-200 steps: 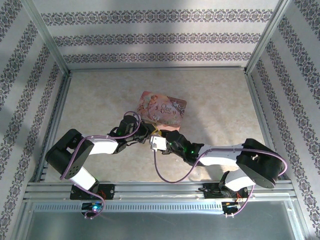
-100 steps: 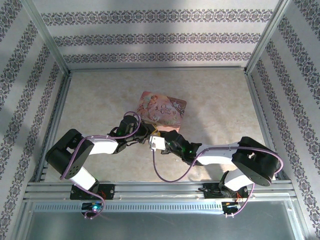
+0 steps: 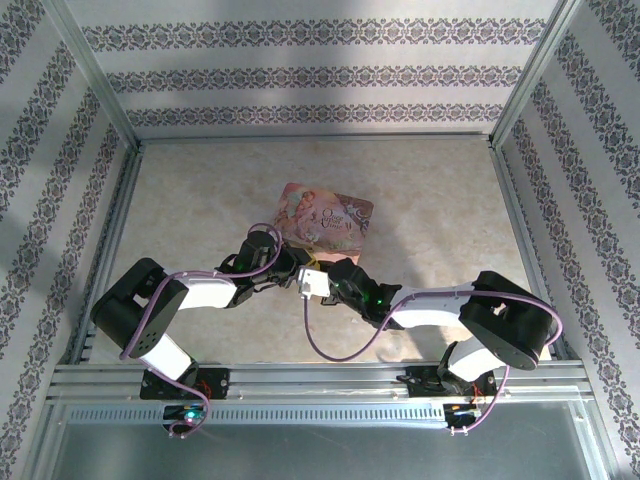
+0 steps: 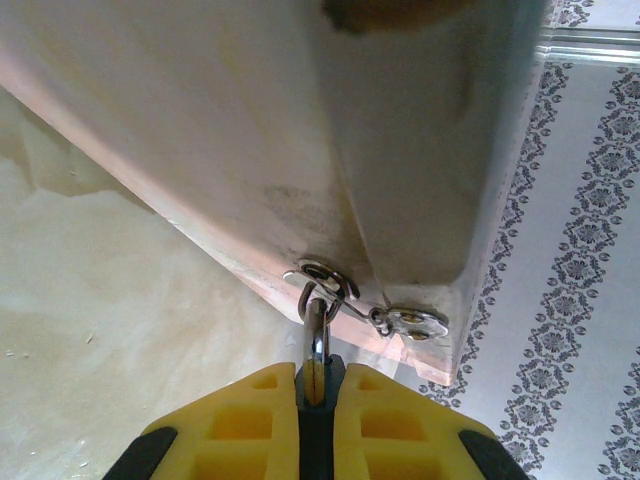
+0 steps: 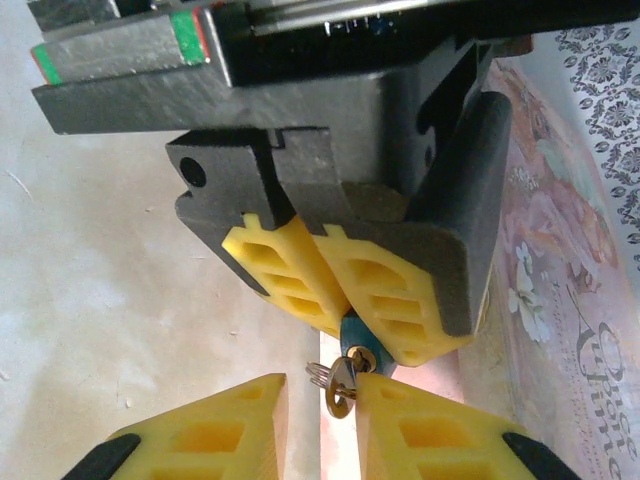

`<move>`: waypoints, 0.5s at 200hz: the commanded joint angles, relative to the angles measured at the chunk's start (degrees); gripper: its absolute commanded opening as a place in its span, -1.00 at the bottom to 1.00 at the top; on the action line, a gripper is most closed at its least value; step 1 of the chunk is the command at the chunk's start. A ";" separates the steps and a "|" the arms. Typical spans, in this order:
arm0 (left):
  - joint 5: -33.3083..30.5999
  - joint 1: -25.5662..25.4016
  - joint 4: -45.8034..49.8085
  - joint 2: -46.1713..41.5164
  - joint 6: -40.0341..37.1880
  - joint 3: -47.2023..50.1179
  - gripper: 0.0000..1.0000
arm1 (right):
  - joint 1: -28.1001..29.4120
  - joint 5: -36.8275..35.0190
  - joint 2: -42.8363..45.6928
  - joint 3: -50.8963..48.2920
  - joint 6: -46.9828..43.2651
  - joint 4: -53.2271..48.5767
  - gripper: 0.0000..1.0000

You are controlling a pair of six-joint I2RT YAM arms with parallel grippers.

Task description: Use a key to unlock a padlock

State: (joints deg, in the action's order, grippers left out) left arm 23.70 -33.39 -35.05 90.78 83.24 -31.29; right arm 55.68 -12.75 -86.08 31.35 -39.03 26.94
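On the table (image 3: 200,200) the pink tin (image 3: 325,217) lies about the middle, and your two arms meet just beside its near edge. Your left gripper (image 4: 316,372) has its jaws pressed together on the padlock (image 5: 356,350). The padlock's shackle (image 4: 316,318) looks closed and hooked through a small ring (image 4: 325,277) on the tin's side. Your right gripper (image 5: 320,398) faces it, jaws spread a little to either side of the key (image 5: 340,386), whose head sits right under the padlock's body; no firm pinch shows. I judge you about halfway: the lock is held and the key is at or in the keyhole, though I cannot tell which. You have yet to grip the key, turn it and free the shackle.
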 commanded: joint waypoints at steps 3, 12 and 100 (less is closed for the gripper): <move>0.58 -1.24 -2.14 -1.09 0.60 -2.11 -1.00 | -0.51 -0.96 -1.06 1.26 0.61 1.40 -0.59; 0.59 -1.24 -2.13 -1.13 0.65 -2.18 -1.00 | -0.49 -1.04 -1.19 1.25 0.75 1.60 -0.63; 0.71 -1.28 -2.13 -1.00 0.78 -2.63 -1.00 | -0.49 -2.57 -1.04 0.23 6.45 5.94 -1.00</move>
State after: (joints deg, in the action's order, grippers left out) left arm 22.59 -33.41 -34.68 90.78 83.46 -31.48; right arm 55.59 -14.00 -86.85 31.40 -36.42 28.77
